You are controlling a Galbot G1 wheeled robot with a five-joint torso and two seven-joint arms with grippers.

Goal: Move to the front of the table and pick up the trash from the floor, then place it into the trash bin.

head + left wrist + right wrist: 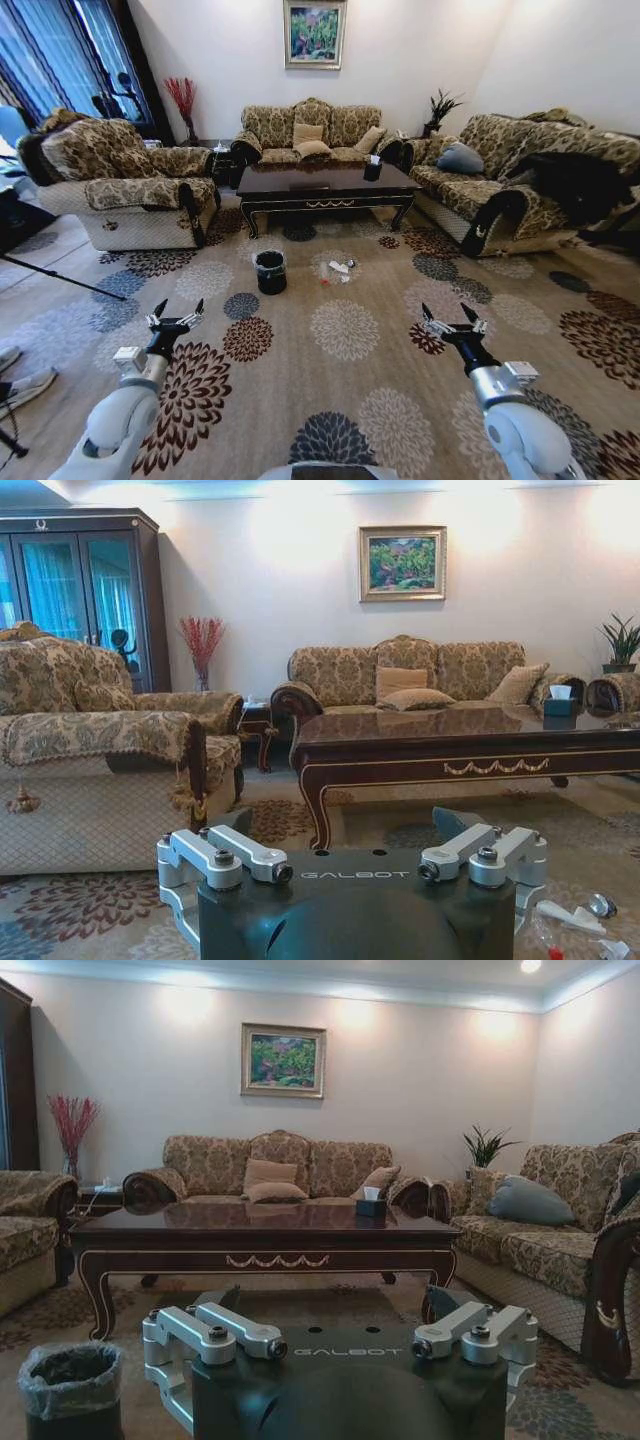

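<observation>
Black trash bin (269, 271) beside trash (338, 268).

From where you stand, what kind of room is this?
A home living room, most likely: patterned sofas around a dark coffee table, a floral carpet, and a framed painting on the wall.

Floral carpet (350, 330), trash bin (269, 272), trash (338, 268), table (325, 185) on it
</observation>
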